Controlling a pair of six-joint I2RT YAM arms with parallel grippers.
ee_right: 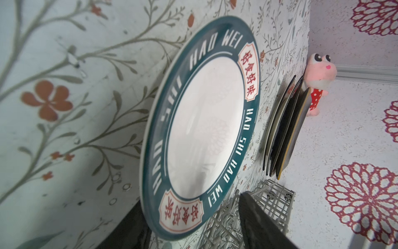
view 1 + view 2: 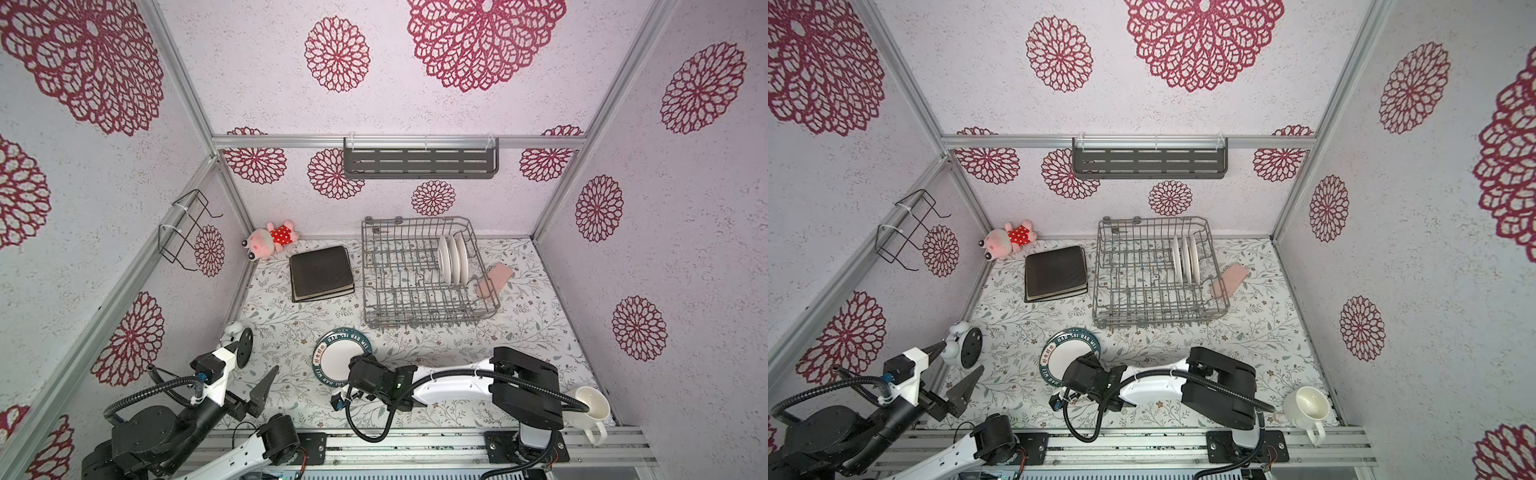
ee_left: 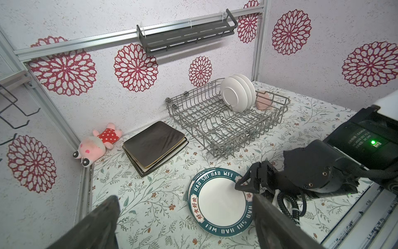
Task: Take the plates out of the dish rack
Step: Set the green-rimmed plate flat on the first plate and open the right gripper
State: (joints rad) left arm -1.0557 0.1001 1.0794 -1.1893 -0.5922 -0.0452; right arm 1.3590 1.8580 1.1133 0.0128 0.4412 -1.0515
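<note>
Three white plates [image 2: 453, 259] are standing upright between the tines at the right end of the dish rack [image 2: 432, 321], and we are counting them as the work left. The stack of square plates [image 2: 322, 272] is lying on the desk [image 2: 519, 332] just left of the rack, and a round green-rimmed plate [image 2: 338, 359] is lying face up nearer the front.

We are worrying first about that round plate. The right gripper [image 3: 243, 189] is straddling its rim with jaws parted, one finger over the face and one appearing to sit under the edge. A careless pull-back could be hooking the rim and dragging or flipping the plate. We are also eyeing the rack plates, which are standing close together; a pinch on one could be tipping its neighbour or snagging a tine. The mug [image 2: 590, 409] is sitting just beside the right arm's elbow, where a wide swing could be knocking it.

The right arm is lying low, stretching leftward across the front of the desk and meeting the plate edge-on. The left gripper [image 2: 953, 368] is hanging spread wide, holding nothing, near the left front corner and well apart from the rack.
</note>
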